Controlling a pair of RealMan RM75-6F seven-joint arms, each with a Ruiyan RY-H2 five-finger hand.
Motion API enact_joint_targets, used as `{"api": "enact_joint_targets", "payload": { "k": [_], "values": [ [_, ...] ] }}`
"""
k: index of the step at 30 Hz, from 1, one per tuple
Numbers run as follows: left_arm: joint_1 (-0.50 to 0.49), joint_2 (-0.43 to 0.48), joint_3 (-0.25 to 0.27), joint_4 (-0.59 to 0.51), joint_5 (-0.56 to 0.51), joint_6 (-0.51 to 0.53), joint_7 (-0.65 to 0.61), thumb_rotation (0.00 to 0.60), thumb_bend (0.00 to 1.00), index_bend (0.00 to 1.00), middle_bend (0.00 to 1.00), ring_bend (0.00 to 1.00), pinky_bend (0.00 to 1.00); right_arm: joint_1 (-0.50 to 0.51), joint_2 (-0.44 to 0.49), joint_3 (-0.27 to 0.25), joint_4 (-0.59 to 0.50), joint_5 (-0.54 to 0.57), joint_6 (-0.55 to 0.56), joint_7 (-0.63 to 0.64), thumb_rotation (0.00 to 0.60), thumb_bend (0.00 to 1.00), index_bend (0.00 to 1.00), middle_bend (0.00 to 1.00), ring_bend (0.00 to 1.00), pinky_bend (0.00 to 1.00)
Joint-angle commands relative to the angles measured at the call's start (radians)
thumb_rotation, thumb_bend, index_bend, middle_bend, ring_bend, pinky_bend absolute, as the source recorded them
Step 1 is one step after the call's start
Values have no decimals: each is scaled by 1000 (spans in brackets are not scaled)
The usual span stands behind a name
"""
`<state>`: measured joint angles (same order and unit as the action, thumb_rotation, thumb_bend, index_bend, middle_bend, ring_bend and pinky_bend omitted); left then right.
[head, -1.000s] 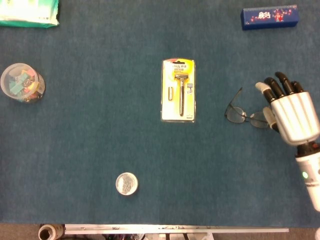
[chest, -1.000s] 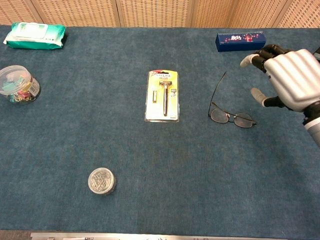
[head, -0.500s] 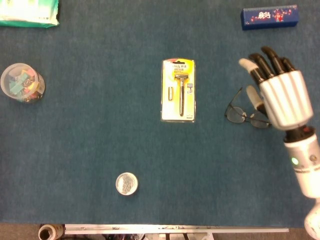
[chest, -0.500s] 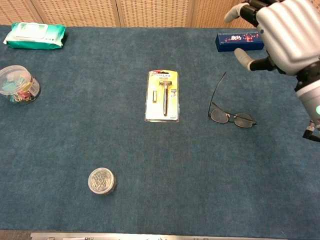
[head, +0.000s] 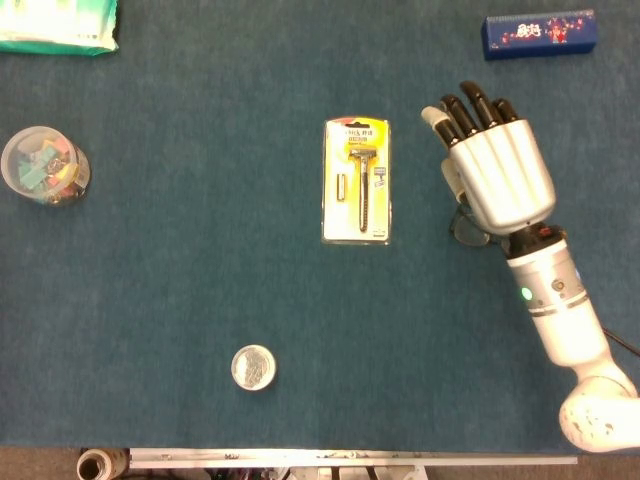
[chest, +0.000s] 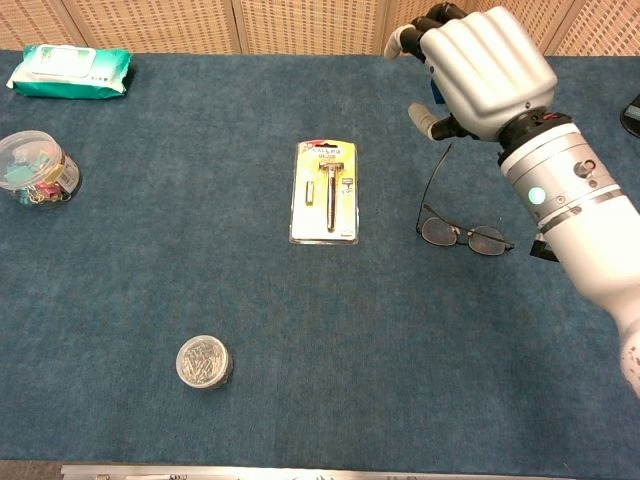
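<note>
- Right robot hand (head: 495, 165) raised over the blue surface (head: 200, 280), fingers loosely spread and slightly curled, gripping nothing; left robot hand out of both views.
- Glasses (chest: 455, 225) lying directly beneath, at about 3 o'clock from the razor blister pack (head: 357, 181), lenses toward the near edge, one temple sticking up toward 12 o'clock.
- In the head view, mostly hidden under the palm; only part of a lens (head: 468, 232) showing.
- Likely light, thin-wired, easily bent; lenses smooth and prone to smudging or slipping.
- Best taken at the bridge or where temple meets frame, with a gentle pinch, not across the lenses.
- Low profile on the felt likely leaves little room under the frame for fingertips.
</note>
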<state>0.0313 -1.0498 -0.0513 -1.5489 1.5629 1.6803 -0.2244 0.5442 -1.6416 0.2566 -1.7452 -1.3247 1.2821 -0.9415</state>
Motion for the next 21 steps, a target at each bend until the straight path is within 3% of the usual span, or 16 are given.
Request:
{"api": "enact_joint_targets", "payload": {
  "k": [1, 21],
  "values": [
    [0, 1, 1, 1, 1, -1, 0, 600, 116, 449, 449, 366, 442, 10, -15, -3, 19, 21, -7, -7, 600, 315, 310, 311, 191, 401],
    [8, -1, 3, 8, 8, 13, -13, 600, 116, 449, 449, 366, 442, 50, -68, -51, 146, 116, -39, -13, 600, 315, 310, 311, 191, 401]
  ]
}}
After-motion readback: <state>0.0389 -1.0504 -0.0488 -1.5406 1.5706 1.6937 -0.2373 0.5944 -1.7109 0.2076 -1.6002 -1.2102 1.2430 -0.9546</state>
